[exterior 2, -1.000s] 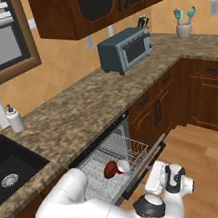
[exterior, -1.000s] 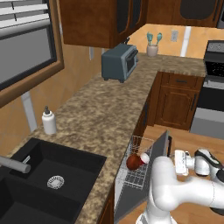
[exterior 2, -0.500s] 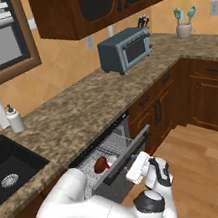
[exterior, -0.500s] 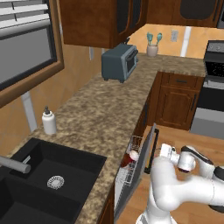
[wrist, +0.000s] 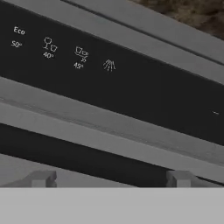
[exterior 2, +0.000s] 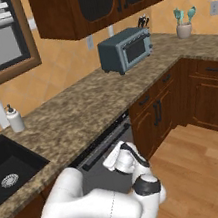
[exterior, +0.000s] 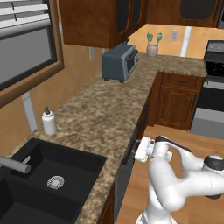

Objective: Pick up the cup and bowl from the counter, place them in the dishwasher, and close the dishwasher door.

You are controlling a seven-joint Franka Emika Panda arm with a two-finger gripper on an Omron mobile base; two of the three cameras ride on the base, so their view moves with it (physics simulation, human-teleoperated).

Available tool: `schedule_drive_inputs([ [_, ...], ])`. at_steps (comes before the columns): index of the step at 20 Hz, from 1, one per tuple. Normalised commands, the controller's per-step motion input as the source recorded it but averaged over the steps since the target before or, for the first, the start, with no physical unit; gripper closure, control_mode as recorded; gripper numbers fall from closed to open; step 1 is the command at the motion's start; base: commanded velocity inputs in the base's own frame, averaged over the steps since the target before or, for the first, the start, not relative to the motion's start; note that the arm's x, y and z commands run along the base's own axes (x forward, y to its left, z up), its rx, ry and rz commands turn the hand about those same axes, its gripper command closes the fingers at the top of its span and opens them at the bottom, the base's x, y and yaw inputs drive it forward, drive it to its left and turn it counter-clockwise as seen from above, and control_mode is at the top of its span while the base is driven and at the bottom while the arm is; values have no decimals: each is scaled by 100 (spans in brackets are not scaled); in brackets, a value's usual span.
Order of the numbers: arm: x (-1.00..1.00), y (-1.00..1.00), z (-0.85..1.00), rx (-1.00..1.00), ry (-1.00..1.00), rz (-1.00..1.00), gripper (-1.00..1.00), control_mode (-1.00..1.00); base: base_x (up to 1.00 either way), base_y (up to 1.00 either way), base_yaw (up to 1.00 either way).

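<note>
The dishwasher door (exterior: 124,173) stands upright and shut under the counter (exterior: 101,117). Seen from the right base, the door (exterior 2: 96,159) is a dark grey panel below the counter (exterior 2: 81,115) edge. My gripper (exterior: 139,150) is against the door's upper part, and the right base view shows the gripper (exterior 2: 113,161) at the same spot. In the hand view the door's control strip (wrist: 113,83) with its program icons is very close. My gripper (wrist: 109,179) is open, fingertips (wrist: 42,178) wide apart with nothing between them. The cup and the bowl are hidden.
A white soap bottle (exterior: 49,122) stands beside the black sink (exterior: 48,175). A grey toaster oven (exterior: 119,64) and a utensil jar (exterior: 152,46) sit further along the counter. The stove (exterior: 213,89) is at the far right. Wooden floor (exterior 2: 202,165) lies open beside the arm.
The dishwasher door has swung up from partly open to shut, hiding the white rack and the red cup inside. My gripper moved with it toward the counter edge.
</note>
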Motion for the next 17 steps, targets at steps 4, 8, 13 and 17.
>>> schedule_drive_inputs([
  [4,47,99,-100,9,-22,0,-100,-100,0,0,0],
  [8,34,98,-100,10,-23,0,-100,-100,0,0,0],
  [13,54,100,-100,12,-22,-1,-100,-100,0,0,0],
  [17,87,100,-100,12,-18,-2,-100,-100,0,0,0],
])
